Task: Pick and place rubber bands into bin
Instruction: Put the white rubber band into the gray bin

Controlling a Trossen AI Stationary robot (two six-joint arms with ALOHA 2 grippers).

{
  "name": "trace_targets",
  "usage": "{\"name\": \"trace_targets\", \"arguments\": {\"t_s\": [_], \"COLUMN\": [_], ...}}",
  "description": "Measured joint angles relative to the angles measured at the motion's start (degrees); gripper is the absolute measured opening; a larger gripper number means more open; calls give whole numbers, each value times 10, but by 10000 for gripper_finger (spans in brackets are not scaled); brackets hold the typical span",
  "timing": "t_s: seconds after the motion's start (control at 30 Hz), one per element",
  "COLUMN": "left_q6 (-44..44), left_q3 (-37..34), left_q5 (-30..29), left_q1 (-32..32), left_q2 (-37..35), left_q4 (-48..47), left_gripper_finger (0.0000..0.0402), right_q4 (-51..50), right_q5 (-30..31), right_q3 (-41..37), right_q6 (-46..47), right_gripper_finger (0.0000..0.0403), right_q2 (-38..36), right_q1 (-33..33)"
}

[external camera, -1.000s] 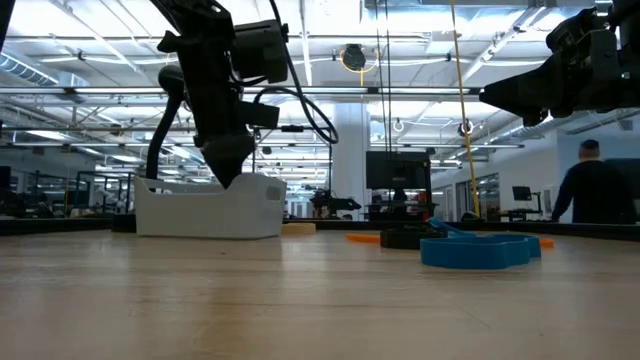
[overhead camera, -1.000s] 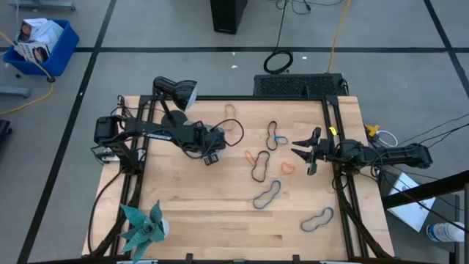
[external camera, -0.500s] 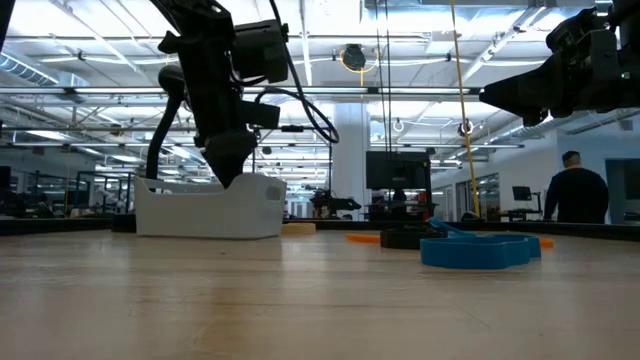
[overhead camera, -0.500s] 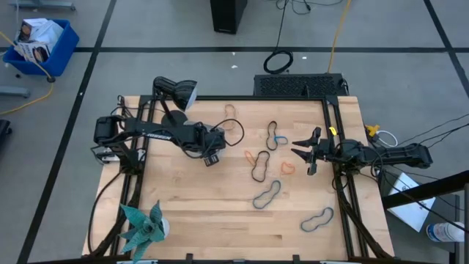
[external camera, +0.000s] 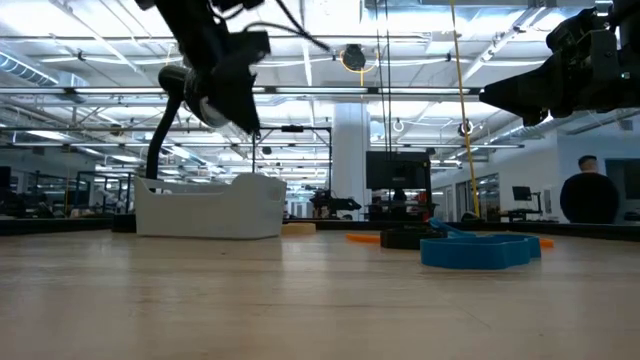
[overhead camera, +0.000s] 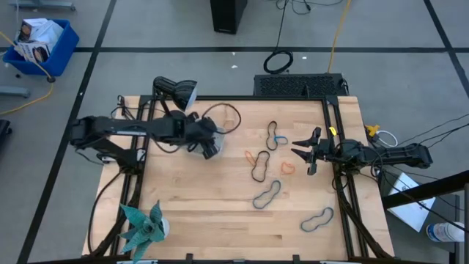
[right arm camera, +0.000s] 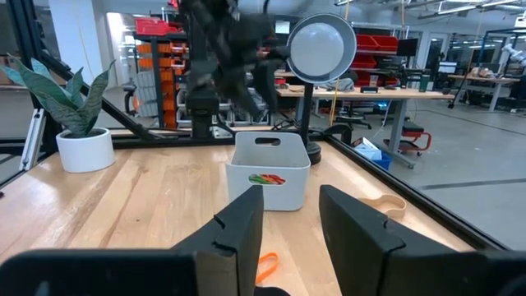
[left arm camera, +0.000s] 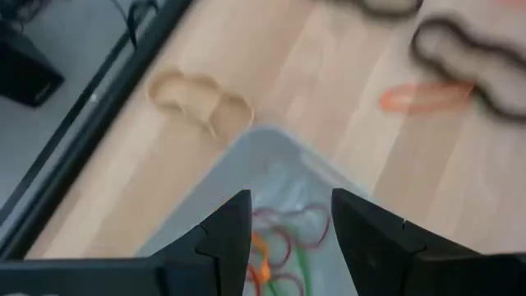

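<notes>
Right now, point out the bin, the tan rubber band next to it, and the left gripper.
bin (right arm camera: pixel 271 168), right wrist view, on its front wall.
tan rubber band (left arm camera: pixel 197 94), left wrist view, on the loop's middle.
left gripper (left arm camera: pixel 288 222), left wrist view, midway between its open fingertips.

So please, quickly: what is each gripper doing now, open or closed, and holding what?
Left gripper: open, empty, above the bin.
Right gripper: open, empty, raised at the table's right side.
</notes>
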Motion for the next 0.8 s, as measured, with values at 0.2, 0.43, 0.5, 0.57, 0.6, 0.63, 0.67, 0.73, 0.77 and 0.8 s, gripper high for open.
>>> {"name": "trace_targets", "arguments": {"t_s": [0.2,0.43,0.5,0.57,0.6,0.63,0.67,0.73,0.77,0.8], "left_q6": [0,43,44,45,45,47,49,64,71,74], "left_q3": [1,1,1,13,23,37,50,89,107,126], "left_q5": [10,121,121,121,121,121,121,115,112,109], "left_q1": [-4,4,10,18,21,25,29,33,36,40], "left_q2": [-36,-24,-20,-16,-14,-14,-12,7,14,23], "left_q4": [101,177,167,158,155,136,114,97,81,50], "left_gripper_finger": [177,177,177,177,177,177,177,177,177,177], "right_q4": [0,1,1,3,3,4,5,5,5,5], "right_q5": [-1,0,0,0,0,0,0,0,0,1], "right_q3": [0,0,0,0,0,0,0,0,0,0], "right_q6": [-1,-2,-2,-2,-2,-2,-2,-2,-2,-2], "right_gripper_finger": [116,116,116,116,116,116,116,116,116,116], "right_q2": [0,3,3,3,3,3,3,3,3,3], "right_q1": [0,0,0,0,0,0,0,0,0,0]}}
